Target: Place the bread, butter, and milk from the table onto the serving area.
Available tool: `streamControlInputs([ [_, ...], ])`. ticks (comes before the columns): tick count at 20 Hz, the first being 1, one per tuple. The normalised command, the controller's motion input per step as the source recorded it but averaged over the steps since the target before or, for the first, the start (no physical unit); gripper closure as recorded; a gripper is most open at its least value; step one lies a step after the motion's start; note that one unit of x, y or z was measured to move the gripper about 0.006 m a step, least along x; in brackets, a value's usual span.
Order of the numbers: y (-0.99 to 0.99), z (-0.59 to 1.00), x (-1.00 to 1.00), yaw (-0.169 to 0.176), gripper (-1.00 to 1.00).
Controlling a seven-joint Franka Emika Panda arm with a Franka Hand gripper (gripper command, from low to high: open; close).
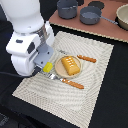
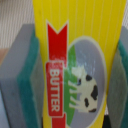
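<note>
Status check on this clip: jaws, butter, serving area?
Gripper shut on butter, above placemat beside plate. Bread on plate. Milk not in view.

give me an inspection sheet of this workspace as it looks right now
surface: black table with the cream striped serving area on it
job's things: bread lies on the tan plate; butter is clamped in the hand over the mat; milk not in view
clutter: orange-handled cutlery either side of the plate; brown board with grey pots behind
hand: hand shut on the butter, green pads pressing both sides
cables: black one from the left of the frame to the gripper
surroundings: dark, nothing clear
</note>
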Motion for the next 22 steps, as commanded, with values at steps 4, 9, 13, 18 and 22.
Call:
streamControlInputs([
  [4,-0.49,0.22,0.75,-0.061,1.00],
  [9,-0.43,0.23,0.78,-0.057,1.00],
  [13,-0.35,0.18,0.83,-0.058,1.00],
  [18,-0.34,0.06,0.86,-0.061,1.00],
  [22,-0.35,0.09,0.87,-0.059,1.00],
])
